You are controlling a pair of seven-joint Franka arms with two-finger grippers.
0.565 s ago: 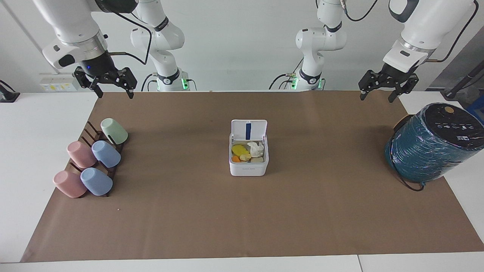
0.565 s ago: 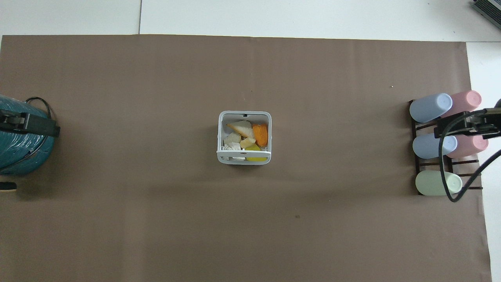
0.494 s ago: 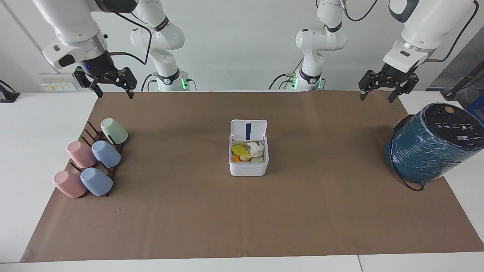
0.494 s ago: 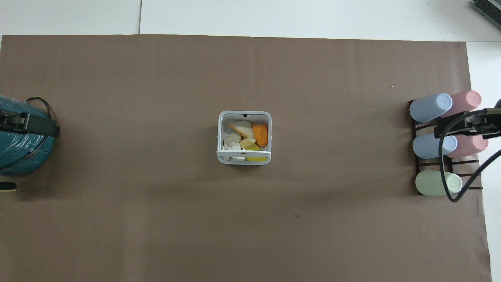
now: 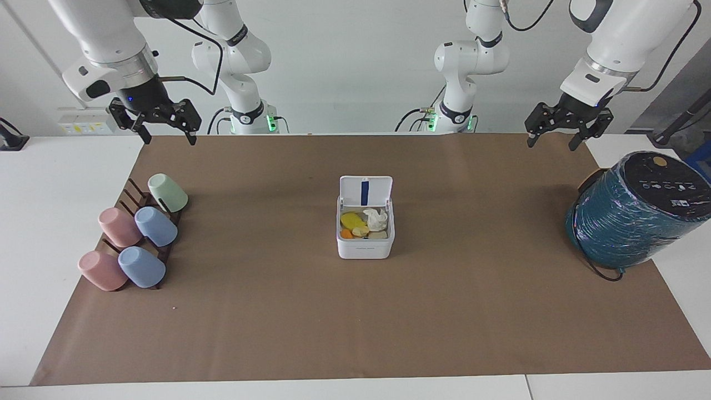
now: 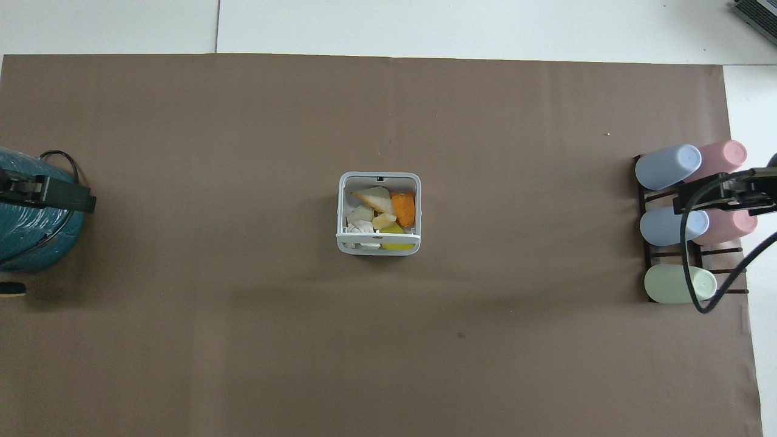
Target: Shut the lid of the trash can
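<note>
The small white trash can (image 5: 365, 248) stands in the middle of the brown mat, with food scraps and a crumpled tissue inside; it also shows in the overhead view (image 6: 379, 179). Its lid (image 5: 365, 191) stands upright and open on the edge nearer the robots, its blue stripe showing. In the overhead view the lid (image 6: 377, 235) shows edge-on. My left gripper (image 5: 551, 145) hangs open and empty in the air at the left arm's end. My right gripper (image 5: 169, 140) hangs open and empty at the right arm's end. Both are well apart from the can.
A large teal wrapped cylinder (image 5: 633, 214) with a black top stands at the left arm's end of the table. A dark rack (image 5: 145, 195) with several pastel cups lies at the right arm's end. The brown mat (image 5: 355, 322) covers most of the table.
My left gripper has shifted slightly toward the middle of the table. The right arm, the trash can and the lid have not moved.
</note>
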